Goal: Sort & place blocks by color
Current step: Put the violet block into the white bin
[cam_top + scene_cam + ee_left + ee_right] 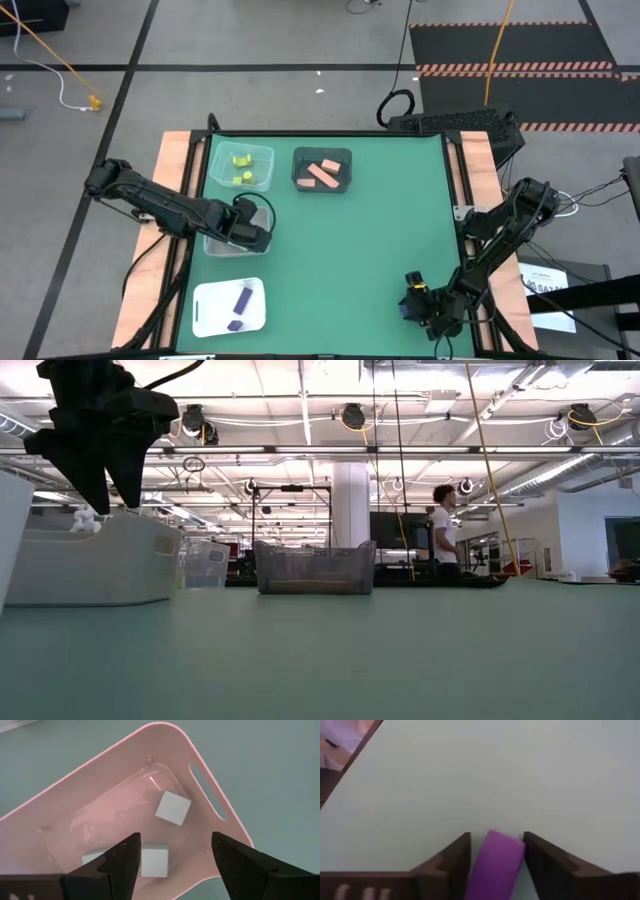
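My left gripper (172, 851) hangs open, touching nothing, above a clear bin (222, 243) at the table's left. Three pale mint cubes (173, 808) lie on that bin's floor. The low view shows this gripper (108, 485) above the bin's rim (90, 530). My right gripper (412, 303) is low at the table's near right, closing on a purple bar (496, 862). Yellow-green blocks (241, 166) lie in a clear bin at far left. Salmon bars (322, 173) lie in a dark bin beside it. Two purple blocks (241, 300) lie on a white tray. My right gripper has the purple bar (505, 845) between its two fingers (536, 854), and the fingers lie along the bar's long sides. The bar sits slightly askew between the fingers, one end poking out past the fingertips. I cannot tell whether it rests on the table or is lifted.
The white tray (205, 300) sits at the near left corner, and the two far bins (322, 152) stand in a row near the far edge. The green mat's (360, 250) middle and right are bare. A person (443, 530) stands far off in the room behind.
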Controlling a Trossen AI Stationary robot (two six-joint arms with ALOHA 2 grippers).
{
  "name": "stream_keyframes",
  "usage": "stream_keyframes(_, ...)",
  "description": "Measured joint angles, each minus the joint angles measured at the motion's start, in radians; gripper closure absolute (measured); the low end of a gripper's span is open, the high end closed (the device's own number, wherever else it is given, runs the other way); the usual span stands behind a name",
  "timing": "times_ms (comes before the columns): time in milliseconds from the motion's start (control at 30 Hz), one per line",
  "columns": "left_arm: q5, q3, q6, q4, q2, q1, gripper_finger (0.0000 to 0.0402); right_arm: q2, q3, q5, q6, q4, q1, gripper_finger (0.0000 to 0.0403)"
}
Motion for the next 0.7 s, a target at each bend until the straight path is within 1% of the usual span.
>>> stream_keyframes(167, 0.0, 0.0, 0.003, 0.0, 0.0, 0.0, 0.0158, 0.0, -0.001, 0.0, 0.005, -0.002, -0.001, 0.0312)
stream_keyframes(200, 0.0, 0.0, 0.003, 0.0, 0.0, 0.0, 0.0158, 0.0, -0.001, 0.0, 0.005, -0.002, -0.001, 0.0317)
stream_keyframes(500, 0.0, 0.0, 0.002, 0.003, 0.0, 0.0, 0.0158, -0.016, -0.003, -0.003, 0.01, -0.006, -0.004, 0.0317)
stream_keyframes(633, 0.0, 0.0, -0.006, 0.024, 0.0, 0.0, 0.0158, -0.078, -0.008, -0.008, 0.009, -0.02, -0.023, 0.0317)
stream_keyframes(700, 0.0, 0.0, -0.006, 0.062, 0.0, 0.0, 0.0158, -0.122, -0.006, 0.001, 0.007, -0.005, -0.036, 0.0317)
